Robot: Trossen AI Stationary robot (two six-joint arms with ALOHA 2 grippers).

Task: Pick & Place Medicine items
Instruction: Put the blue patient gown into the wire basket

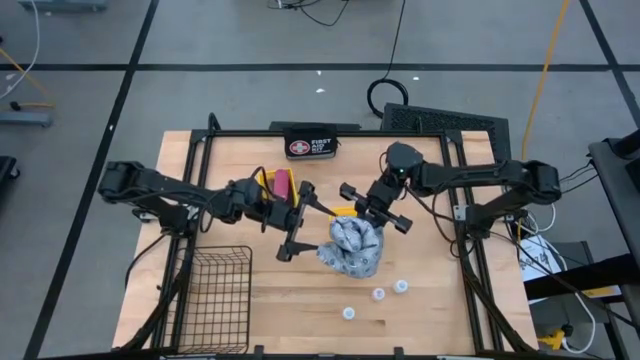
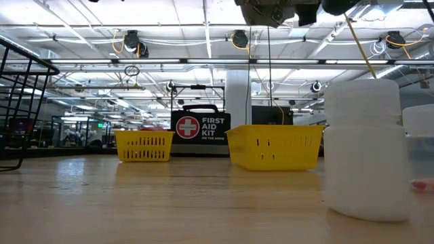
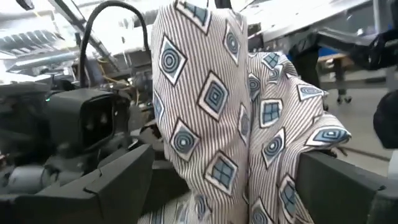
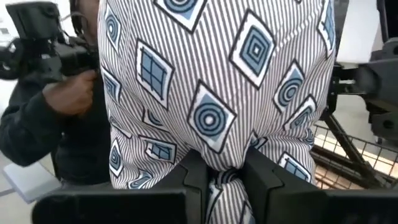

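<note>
The grey-blue patterned pouch [image 1: 352,250] hangs in the air mid-table and stays out of the low view. My right gripper [image 1: 370,222] is shut on it from the right. My left gripper [image 1: 310,222] is open, with a finger [image 3: 118,180] on each side of the pouch [image 3: 211,124]; whether they touch it, I cannot tell. Three tiny white containers [image 1: 378,294] stand on the table nearer the front edge. One of them [image 2: 369,149] looms in the low view. The pink bar [image 1: 285,184] lies in a yellow tray. The brown oblong and black block are hidden. My right gripper pinches a gathered fold of the pouch [image 4: 224,173] between its two fingers [image 4: 261,180], several layers thick. The pouch is lifted clear of the table and bulges out beyond the fingertips, its cloth slack.
The black First Aid case [image 1: 312,147] stands at the far edge. Two yellow trays [image 2: 144,146] [image 2: 274,146] sit before it. A black wire basket [image 1: 220,295] sits at the near left. A person's hand and dark sleeve [image 4: 65,99] show beyond the pouch.
</note>
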